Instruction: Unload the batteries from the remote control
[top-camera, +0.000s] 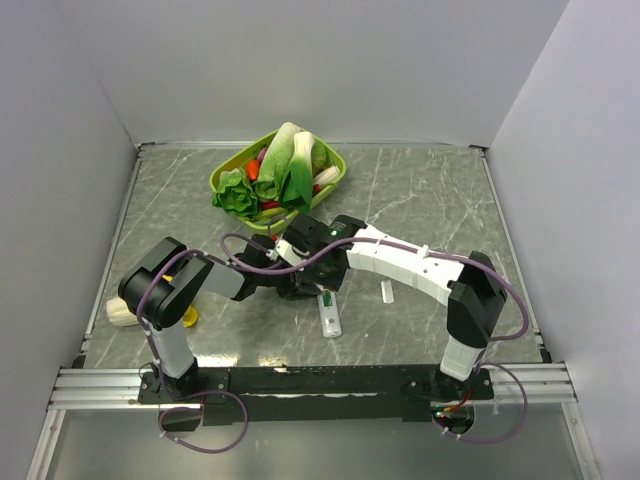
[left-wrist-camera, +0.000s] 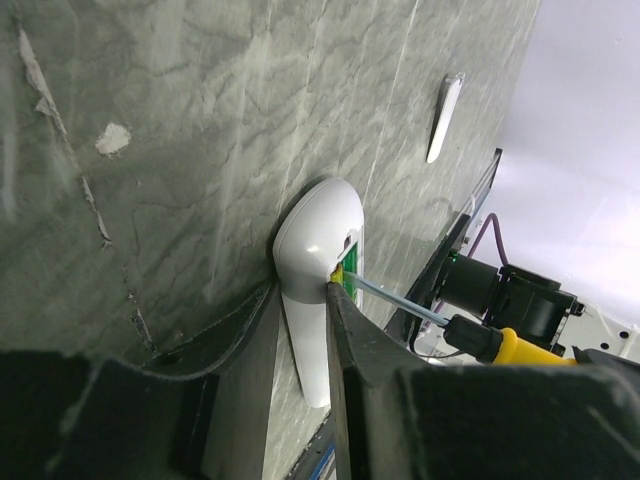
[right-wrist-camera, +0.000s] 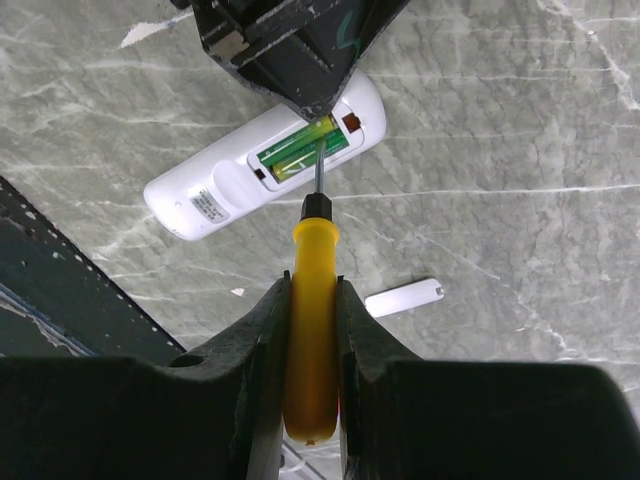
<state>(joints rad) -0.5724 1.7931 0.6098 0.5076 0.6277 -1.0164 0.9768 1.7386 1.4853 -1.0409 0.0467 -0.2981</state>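
We find the remote control (right-wrist-camera: 240, 180) on the veined grey-green tabletop (top-camera: 430, 190) between pale walls (top-camera: 300, 60), with the batteries (right-wrist-camera: 298, 152) seated in its open bay. The left gripper (left-wrist-camera: 300, 300) appears clamped on it. The right gripper (right-wrist-camera: 312, 292) is closed on the yellow screwdriver (right-wrist-camera: 312, 340).

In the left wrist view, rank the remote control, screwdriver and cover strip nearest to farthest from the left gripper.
1. Remote control, held in the left gripper.
2. Screwdriver, tip at its recess, right.
3. Cover strip, far upper right.
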